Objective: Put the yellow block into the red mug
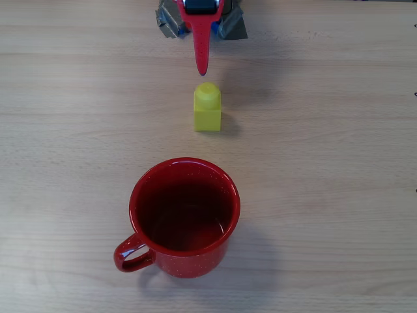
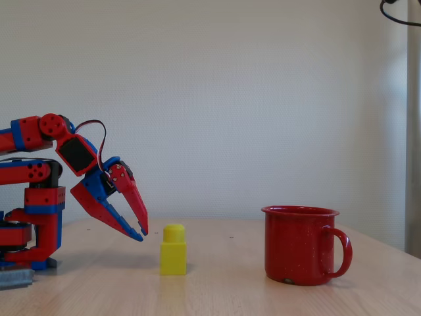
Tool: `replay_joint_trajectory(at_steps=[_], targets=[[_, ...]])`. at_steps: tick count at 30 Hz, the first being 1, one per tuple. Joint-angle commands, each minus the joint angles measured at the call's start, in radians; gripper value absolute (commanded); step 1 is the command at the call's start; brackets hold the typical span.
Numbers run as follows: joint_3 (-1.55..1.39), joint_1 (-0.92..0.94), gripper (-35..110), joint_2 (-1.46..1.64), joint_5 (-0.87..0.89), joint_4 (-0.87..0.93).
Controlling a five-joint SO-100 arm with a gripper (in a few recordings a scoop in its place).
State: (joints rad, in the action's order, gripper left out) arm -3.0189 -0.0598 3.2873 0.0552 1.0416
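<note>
One yellow block (image 2: 173, 250) upright on table (image 2: 230, 289), jaws shut beside it, empty; arm base cut off at frame edge; red mug (image 2: 301, 245) apart.

No readable text, labels, brands or numbers anywhere in either view. Yellow block (image 1: 207, 109), red mug (image 2: 300, 245) and gripper (image 2: 141, 233) all have plain, unmarked surfaces; the mug carries only white speckles, no print.

Seen from above, a yellow block (image 1: 207, 109) stands stud-up on a wooden table (image 1: 339, 163), between a red gripper (image 1: 202, 62) tip above and a red mug (image 1: 184, 216) below.
</note>
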Motion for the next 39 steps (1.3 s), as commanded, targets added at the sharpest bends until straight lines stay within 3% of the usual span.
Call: replay_joint_trajectory(at_steps=[1, 6, 19, 35, 39], targets=[[0.002, -0.011, 0, 0.018, 0.020, 0.012], [0.044, -0.002, 0, 0.002, 0.028, 0.035], [0.371, -0.006, 0, -0.377, 0.087, 0.015], [0.761, 0.029, 0, -0.818, 0.109, 0.163], [0.844, 0.037, 19, -0.914, 0.118, 0.198]])
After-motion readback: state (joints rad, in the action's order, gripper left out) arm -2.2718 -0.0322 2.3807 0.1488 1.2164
